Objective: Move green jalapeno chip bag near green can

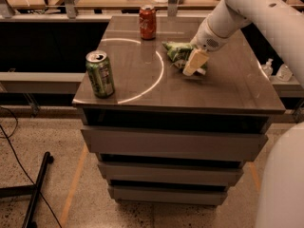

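Note:
The green jalapeno chip bag [178,53] lies crumpled on the brown cabinet top [228,87], right of middle. The green can [99,73] stands upright near the front left corner, well apart from the bag. My gripper [194,63] comes down from the upper right on a white arm and sits over the bag's right end, its pale fingers [194,61] covering part of the bag.
A red cola can [147,22] stands at the back of the top, left of the bag. A white arc [156,77] is marked on the surface. The cabinet has drawers below. A bench with clutter runs behind. A black stand leg lies on the floor at left.

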`<action>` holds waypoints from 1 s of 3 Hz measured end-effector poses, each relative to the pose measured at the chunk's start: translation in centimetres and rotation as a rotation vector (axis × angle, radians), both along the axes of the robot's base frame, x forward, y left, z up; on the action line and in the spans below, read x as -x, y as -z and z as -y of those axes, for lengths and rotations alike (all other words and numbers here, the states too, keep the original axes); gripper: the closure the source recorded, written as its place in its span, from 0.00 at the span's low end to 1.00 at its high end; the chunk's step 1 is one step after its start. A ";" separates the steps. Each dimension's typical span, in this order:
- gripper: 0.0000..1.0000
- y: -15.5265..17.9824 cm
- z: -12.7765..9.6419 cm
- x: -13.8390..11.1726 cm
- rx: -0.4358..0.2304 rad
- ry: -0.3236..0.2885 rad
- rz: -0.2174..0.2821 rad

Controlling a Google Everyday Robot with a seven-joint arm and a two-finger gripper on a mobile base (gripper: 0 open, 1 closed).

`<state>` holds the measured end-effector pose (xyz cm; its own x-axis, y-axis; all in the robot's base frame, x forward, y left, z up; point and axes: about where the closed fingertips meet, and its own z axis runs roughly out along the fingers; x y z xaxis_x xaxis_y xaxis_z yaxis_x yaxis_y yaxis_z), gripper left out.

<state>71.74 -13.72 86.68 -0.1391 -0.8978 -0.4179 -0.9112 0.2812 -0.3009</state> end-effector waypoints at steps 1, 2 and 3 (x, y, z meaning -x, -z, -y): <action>0.65 0.2 -1.7 0.2 0.006 -0.025 -0.048; 0.97 -0.3 -2.8 1.0 0.004 -0.049 -0.074; 1.00 -2.4 -3.9 2.2 -0.026 -0.081 -0.046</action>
<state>69.50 -9.79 89.11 -0.0862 -0.8959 -0.4358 -0.9439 0.2134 -0.2521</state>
